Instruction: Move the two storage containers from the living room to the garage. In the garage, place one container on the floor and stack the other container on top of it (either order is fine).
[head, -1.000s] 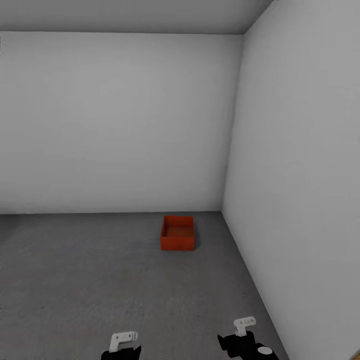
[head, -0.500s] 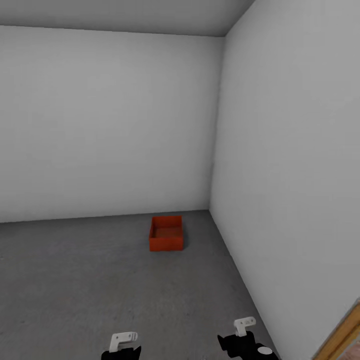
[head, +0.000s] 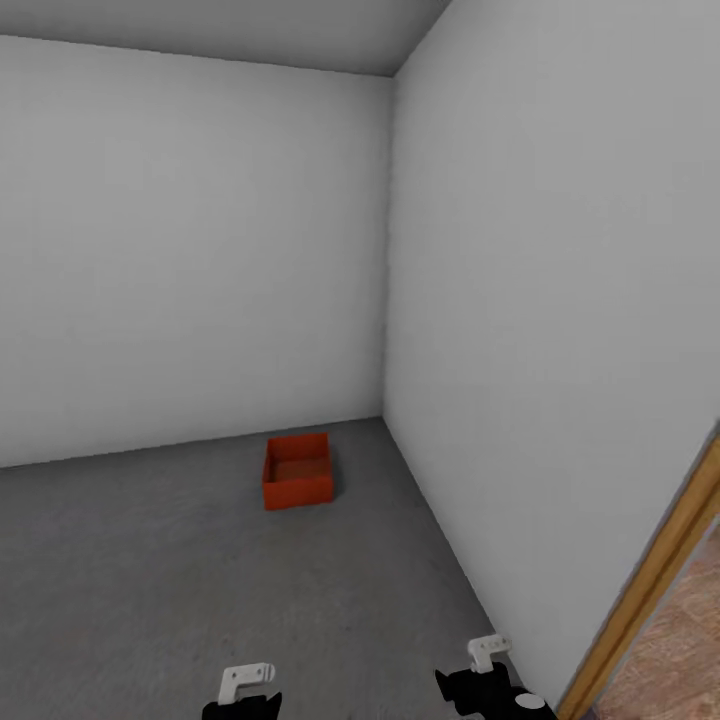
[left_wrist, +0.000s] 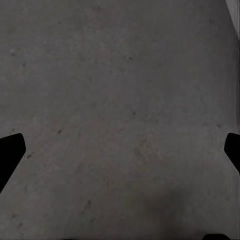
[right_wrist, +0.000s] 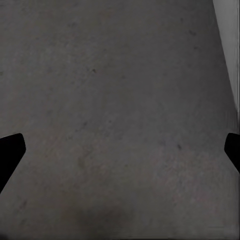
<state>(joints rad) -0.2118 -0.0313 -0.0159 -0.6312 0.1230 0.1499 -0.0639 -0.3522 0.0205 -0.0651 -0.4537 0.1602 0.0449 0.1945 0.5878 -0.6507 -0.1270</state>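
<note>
An orange-red container (head: 297, 471) stands on the grey concrete floor (head: 150, 580) near the corner of two white walls (head: 180, 250); a wooden door frame (head: 650, 580) is at right.

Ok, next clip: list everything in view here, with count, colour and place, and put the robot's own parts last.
storage container: one, orange-red, open-topped, on the floor near the room's far corner, nothing in it.
floor: one, dark grey speckled concrete, under the container and below both grippers.
walls: two, white, meeting at the corner behind the container.
door frame: one, light wood, at the head view's lower right, with light wood plank flooring beyond it.
left gripper: one, black fingers, spread apart, over bare floor.
right gripper: one, black fingers, spread apart, over bare floor beside a wall.
</note>
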